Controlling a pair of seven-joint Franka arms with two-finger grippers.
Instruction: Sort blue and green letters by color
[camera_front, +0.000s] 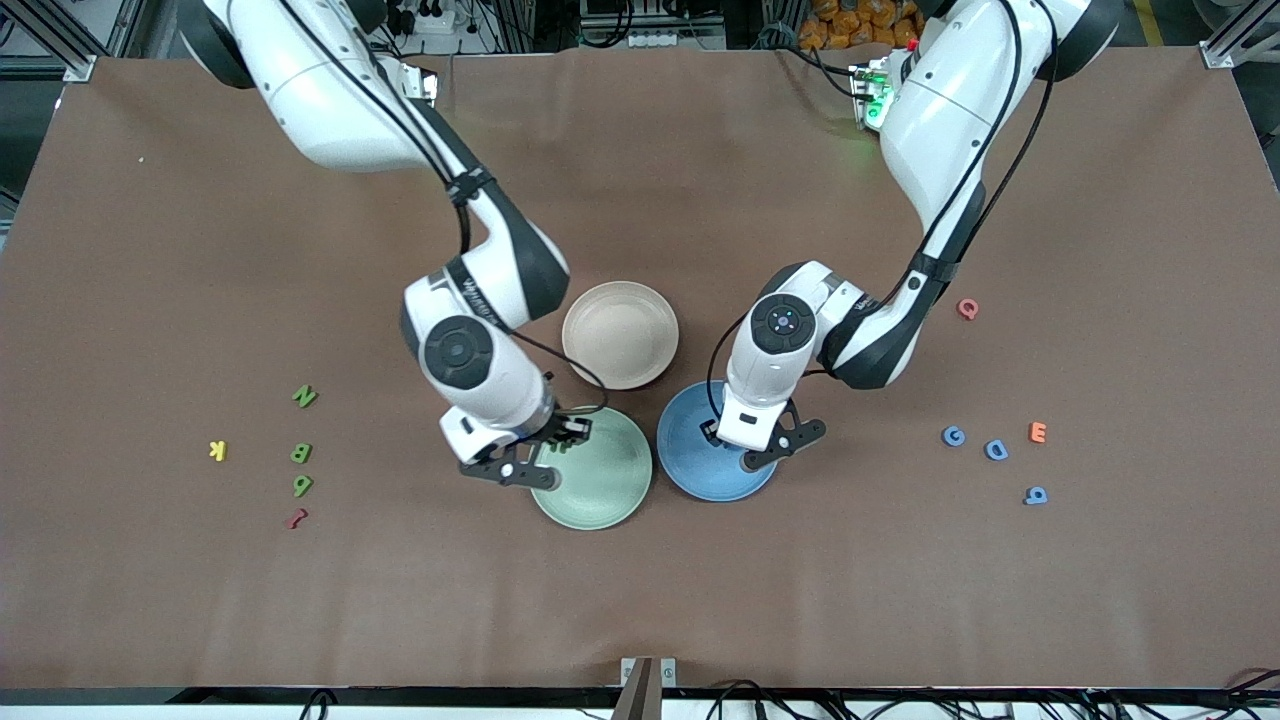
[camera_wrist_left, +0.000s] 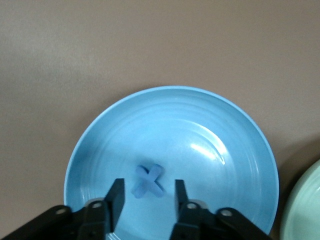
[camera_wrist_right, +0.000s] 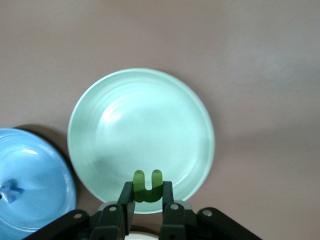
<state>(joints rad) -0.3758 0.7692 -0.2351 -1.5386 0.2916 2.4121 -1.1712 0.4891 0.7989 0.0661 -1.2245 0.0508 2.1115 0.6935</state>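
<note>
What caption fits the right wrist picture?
Right gripper holds a green U over the green plate.

Three plates near the table's middle.
The X (camera_wrist_left: 148, 181) lies in one plate (camera_wrist_left: 240, 165); other letters sit toward both table ends (well apart).

One high front camera, two wrist cameras looking straight down.

My front view faces the bases at twelve o'clock and covers the whole table (camera_front: 200, 600). Both wrist views sit close above the plates: left over the blue plate (camera_wrist_left: 240, 130), right over the green plate (camera_wrist_right: 195, 115), each catching the other's plate edge.
</note>
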